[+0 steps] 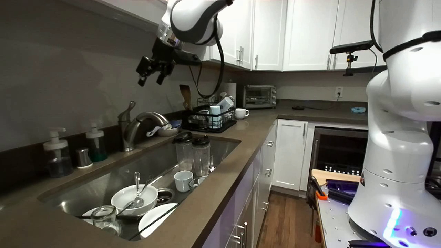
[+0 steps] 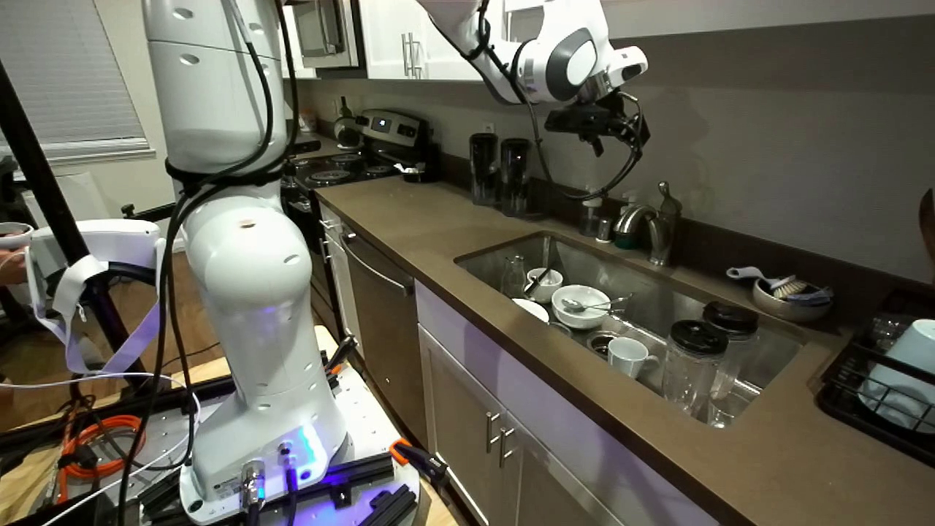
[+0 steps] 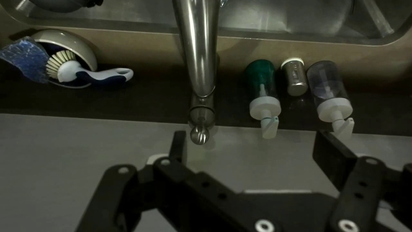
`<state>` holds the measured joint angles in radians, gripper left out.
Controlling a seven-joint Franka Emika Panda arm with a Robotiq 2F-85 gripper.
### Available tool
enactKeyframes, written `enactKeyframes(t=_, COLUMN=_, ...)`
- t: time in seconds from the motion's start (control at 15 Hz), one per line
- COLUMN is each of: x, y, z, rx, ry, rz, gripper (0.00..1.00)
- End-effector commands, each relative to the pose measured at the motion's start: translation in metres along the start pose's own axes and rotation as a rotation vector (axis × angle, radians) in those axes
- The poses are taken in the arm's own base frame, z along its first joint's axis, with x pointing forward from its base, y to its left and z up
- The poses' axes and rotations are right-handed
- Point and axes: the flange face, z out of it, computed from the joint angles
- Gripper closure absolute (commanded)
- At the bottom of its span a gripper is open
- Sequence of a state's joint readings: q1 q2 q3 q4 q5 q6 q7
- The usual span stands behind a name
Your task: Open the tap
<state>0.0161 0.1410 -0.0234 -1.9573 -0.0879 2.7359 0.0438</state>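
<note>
The tap is brushed silver metal with an arched spout and stands behind the sink; it also shows in an exterior view. Its lever handle rises at the back with a rounded tip. In the wrist view the spout of the tap points up the picture, and the handle's round tip lies just inside the left finger's line. My gripper is open and empty. In an exterior view the gripper hangs well above the tap, apart from it. No water stream is visible.
The sink holds bowls, mugs, a glass jar and two lidded clear bottles. Soap pumps and a small metal shaker stand beside the tap. A brush bowl and a dish rack are on the other side.
</note>
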Motion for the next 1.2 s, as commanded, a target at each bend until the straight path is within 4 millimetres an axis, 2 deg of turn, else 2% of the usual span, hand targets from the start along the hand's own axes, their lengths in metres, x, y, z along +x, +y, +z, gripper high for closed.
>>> enactKeyframes(t=0.0, x=0.008, y=0.008, z=0.020, rx=-0.014, ry=-0.002, rz=-0.025, gripper=0.00)
enactKeyframes(t=0.4, x=-0.003, y=0.004, z=0.028, rx=-0.005, ry=-0.034, rz=-0.012, gripper=0.00)
enactKeyframes(t=0.73, x=0.001, y=0.004, z=0.026, rx=-0.008, ry=0.002, rz=0.007, gripper=0.00)
enactKeyframes(t=1.13, x=0.014, y=0.006, z=0.030, rx=-0.005, ry=0.058, rz=0.018, gripper=0.00)
